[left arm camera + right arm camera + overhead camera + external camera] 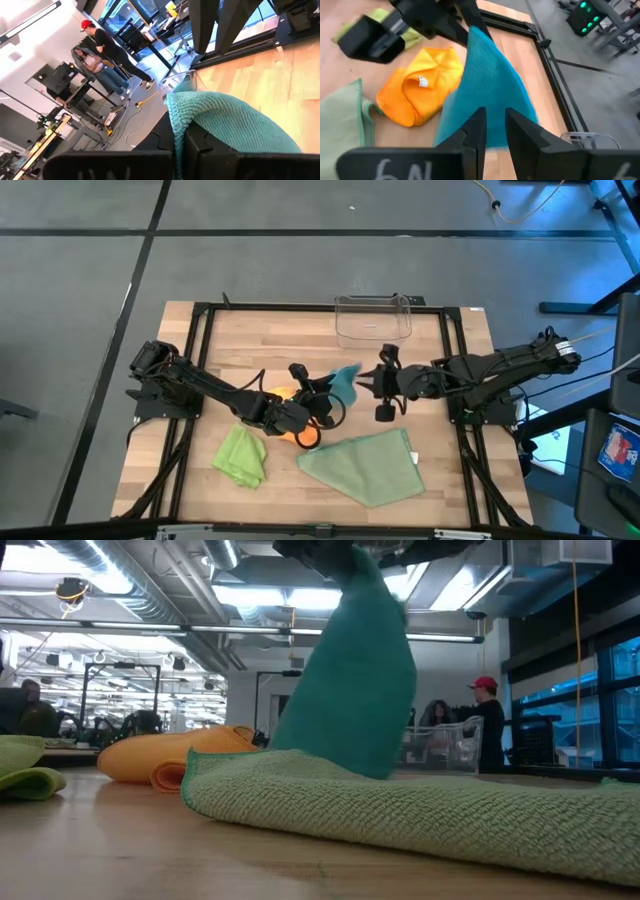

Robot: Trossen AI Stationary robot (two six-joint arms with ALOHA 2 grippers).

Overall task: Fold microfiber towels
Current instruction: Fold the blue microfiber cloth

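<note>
The teal towel (355,670) hangs over the table's middle from my left gripper (325,387), which is shut on its top. Its lower end is hidden behind the pale sage towel (365,465), which lies flat near the front edge. My right gripper (496,127) stands just to the right of the teal towel (485,85), its fingers a little apart. The orange towel (417,92) lies bunched on the table under my left arm. The lime green towel (242,455) lies crumpled at the front left. My left gripper pinches the teal towel's top edge (179,122) between its two fingers, coming nearly level from the table's left. The cloth bulges over one finger (220,150) and hangs slack below the hold. My right gripper stands with fingers apart at the towel's right edge (495,112); whether it touches, I cannot tell.
A clear plastic bin (373,318) stands at the table's far edge, behind the two grippers. A black frame (200,360) runs around the wooden tabletop. People stand in the room beyond the table (485,730).
</note>
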